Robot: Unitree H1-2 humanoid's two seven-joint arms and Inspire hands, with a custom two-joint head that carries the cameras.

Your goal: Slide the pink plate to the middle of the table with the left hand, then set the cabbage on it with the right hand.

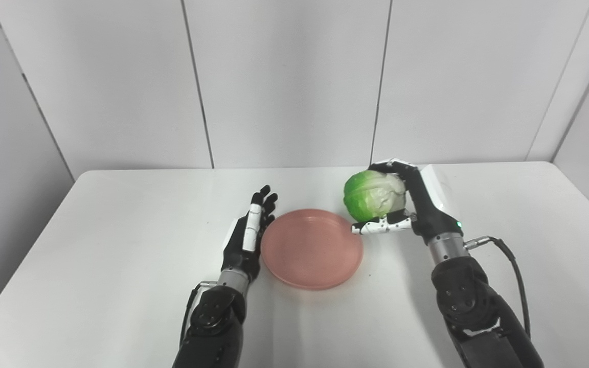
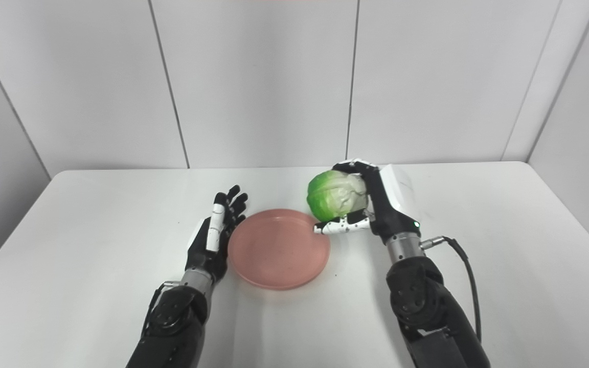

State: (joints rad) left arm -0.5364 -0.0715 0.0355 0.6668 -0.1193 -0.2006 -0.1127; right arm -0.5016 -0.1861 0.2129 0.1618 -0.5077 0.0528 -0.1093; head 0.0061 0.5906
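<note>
The pink plate [image 1: 311,247] lies flat near the middle of the white table [image 1: 120,230], and nothing lies on it. My left hand [image 1: 247,235] is open, fingers straight, resting against the plate's left rim. My right hand [image 1: 411,204] is shut on the green cabbage [image 1: 374,195] and holds it above the table, just beyond the plate's far right rim. The thumb lies along the cabbage's near side and the fingers curl round its far side. In the right eye view the cabbage [image 2: 335,195] overlaps the plate's [image 2: 279,248] far right edge.
The table's rounded far edge meets grey wall panels [image 1: 284,76]. A black cable [image 1: 514,271] loops off my right wrist. No other objects stand on the table.
</note>
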